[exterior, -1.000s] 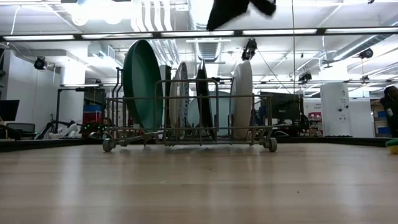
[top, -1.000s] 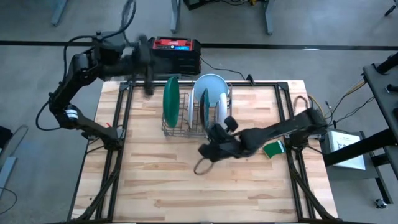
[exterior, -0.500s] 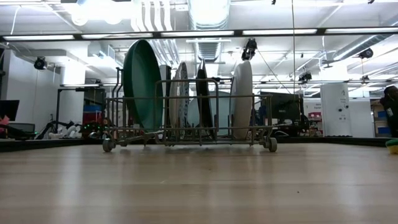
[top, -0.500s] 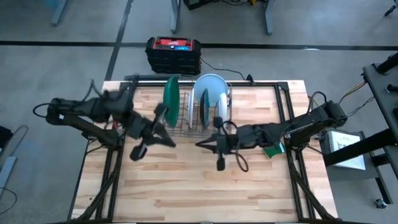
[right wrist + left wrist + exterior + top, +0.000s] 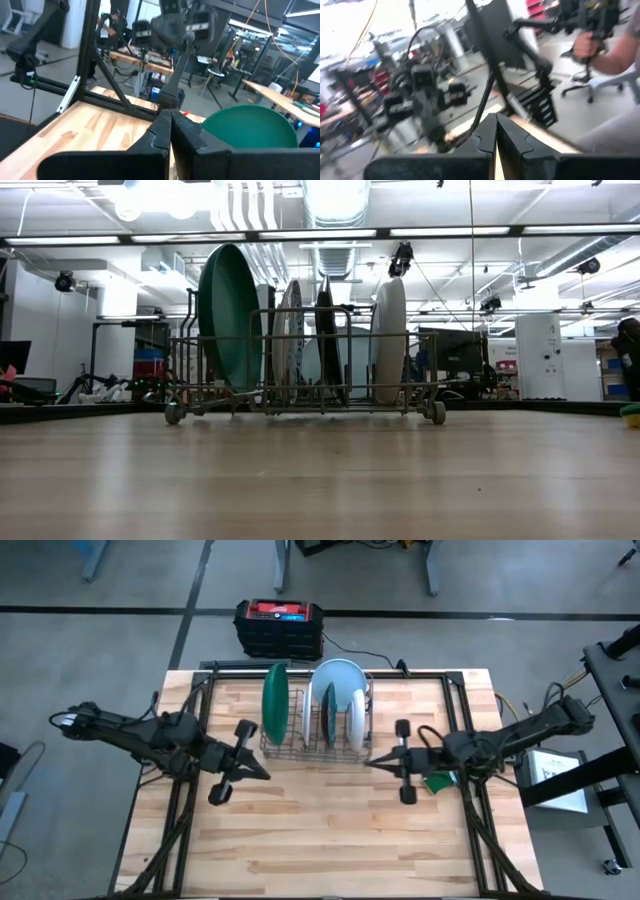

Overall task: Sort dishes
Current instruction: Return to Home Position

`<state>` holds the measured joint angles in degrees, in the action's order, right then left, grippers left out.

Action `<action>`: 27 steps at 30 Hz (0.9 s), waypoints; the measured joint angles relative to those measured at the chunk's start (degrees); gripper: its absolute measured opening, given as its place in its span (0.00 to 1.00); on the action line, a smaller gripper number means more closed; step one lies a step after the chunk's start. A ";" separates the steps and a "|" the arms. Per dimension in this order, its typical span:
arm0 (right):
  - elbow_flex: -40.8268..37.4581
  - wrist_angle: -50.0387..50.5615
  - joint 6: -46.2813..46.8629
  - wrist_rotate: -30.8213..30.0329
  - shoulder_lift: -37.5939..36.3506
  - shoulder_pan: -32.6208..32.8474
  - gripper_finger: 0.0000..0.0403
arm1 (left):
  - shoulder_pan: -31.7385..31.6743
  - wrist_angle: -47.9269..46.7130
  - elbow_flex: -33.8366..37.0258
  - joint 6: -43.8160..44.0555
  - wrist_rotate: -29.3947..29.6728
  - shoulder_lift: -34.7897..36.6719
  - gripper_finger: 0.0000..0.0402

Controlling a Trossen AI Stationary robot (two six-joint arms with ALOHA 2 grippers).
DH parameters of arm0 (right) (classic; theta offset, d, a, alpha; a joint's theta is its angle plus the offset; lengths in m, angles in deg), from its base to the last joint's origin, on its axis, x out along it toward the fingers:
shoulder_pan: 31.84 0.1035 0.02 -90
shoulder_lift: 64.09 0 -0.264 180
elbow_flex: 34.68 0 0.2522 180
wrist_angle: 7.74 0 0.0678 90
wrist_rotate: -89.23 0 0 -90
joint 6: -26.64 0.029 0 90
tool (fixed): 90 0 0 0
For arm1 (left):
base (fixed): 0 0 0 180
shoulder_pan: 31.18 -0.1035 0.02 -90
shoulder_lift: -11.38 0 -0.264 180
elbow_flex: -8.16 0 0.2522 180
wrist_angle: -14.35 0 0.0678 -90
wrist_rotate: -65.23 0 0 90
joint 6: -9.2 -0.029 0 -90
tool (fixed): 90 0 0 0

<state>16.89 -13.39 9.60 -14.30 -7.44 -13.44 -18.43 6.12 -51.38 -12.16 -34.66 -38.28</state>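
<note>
From above, the grey wire rack (image 5: 283,748) sits toward the far side of the wooden table (image 5: 320,840), and every dish is in it. The dark green plate (image 5: 275,698) stands on edge in the left slots. The teal plate (image 5: 331,718) and the white plate (image 5: 355,720) stand to its right, and the pale blue plate (image 5: 338,672) leans at the far end. The tines keep them upright and apart. The left gripper (image 5: 262,774) and the right gripper (image 5: 372,762) hang high on either side of the rack, tips facing, touching nothing. To me that looks like a parked pose.

At table height no arm shows. The dark green plate (image 5: 228,310), a pale patterned plate (image 5: 288,330), the teal one (image 5: 327,330) edge-on and the white plate (image 5: 388,330) all stand steady in the rack (image 5: 300,402).

Through the left wrist camera, its fingers (image 5: 485,137) meet with nothing between them. A person's hand (image 5: 587,47) shows in the blurred room beyond.

Through the right wrist camera, its fingers (image 5: 161,127) are likewise pressed together and empty. The green plate's face (image 5: 250,127) rises just beyond them.
</note>
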 joint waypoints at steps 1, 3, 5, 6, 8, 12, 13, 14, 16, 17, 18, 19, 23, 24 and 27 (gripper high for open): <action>-1.94 0.09 -0.20 -0.06 -1.92 -0.03 0.00 | 0.00 0.10 1.56 -0.11 1.38 0.83 0.00; -5.08 -1.70 -0.75 -0.10 -5.01 -0.05 0.00 | -0.12 -0.83 5.00 -0.51 3.72 2.75 0.00; -8.56 -1.65 -0.92 -0.07 -8.39 -0.03 0.00 | -0.16 -0.47 8.13 -0.61 4.58 4.48 0.00; -10.14 -2.36 -1.06 -0.03 -9.66 -0.03 0.00 | -0.16 -0.21 9.53 -0.59 4.68 5.51 0.00; -13.26 -2.45 -1.50 -0.01 -12.61 -0.03 0.00 | -0.16 1.02 12.24 0.01 4.70 6.90 0.00; -18.24 -2.78 -1.57 0.05 -17.46 -0.03 0.00 | -0.21 2.35 15.88 0.69 5.21 10.11 0.00; -19.56 -2.88 -1.65 0.33 -18.62 -0.03 0.00 | -0.20 2.64 16.49 0.81 5.98 10.94 0.00; -20.67 -3.75 -1.77 0.80 -19.41 -0.03 0.00 | -0.20 2.42 17.18 1.10 6.34 11.84 0.00; -23.42 -5.06 -2.87 2.69 -21.71 -0.03 0.00 | -0.20 2.53 18.31 1.57 7.05 13.01 0.00; -24.81 -6.35 -3.15 3.58 -22.47 -0.03 0.00 | -0.20 2.36 19.13 1.74 7.37 13.81 0.00; -25.96 -8.54 -3.34 4.05 -23.10 -0.03 0.00 | -0.24 2.00 19.97 2.12 7.50 14.52 0.00; -27.43 -10.40 -3.54 4.38 -23.86 -0.03 0.00 | -0.23 2.07 20.65 2.78 7.50 14.88 0.00; -32.91 -16.45 -3.36 4.58 -25.72 -0.03 0.00 | -0.22 2.03 24.10 4.75 7.48 16.38 0.00; -34.26 -17.54 -3.31 4.58 -26.15 -0.03 0.00 | -0.22 2.21 24.90 5.52 7.48 16.53 0.00; -37.33 -22.98 -3.38 4.54 -26.31 -0.03 0.00 | -0.20 4.43 27.79 7.26 7.46 17.32 0.00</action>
<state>-20.44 -36.37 6.22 -9.76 -33.75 -13.47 -18.63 10.55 -23.59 -4.90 -27.20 -20.96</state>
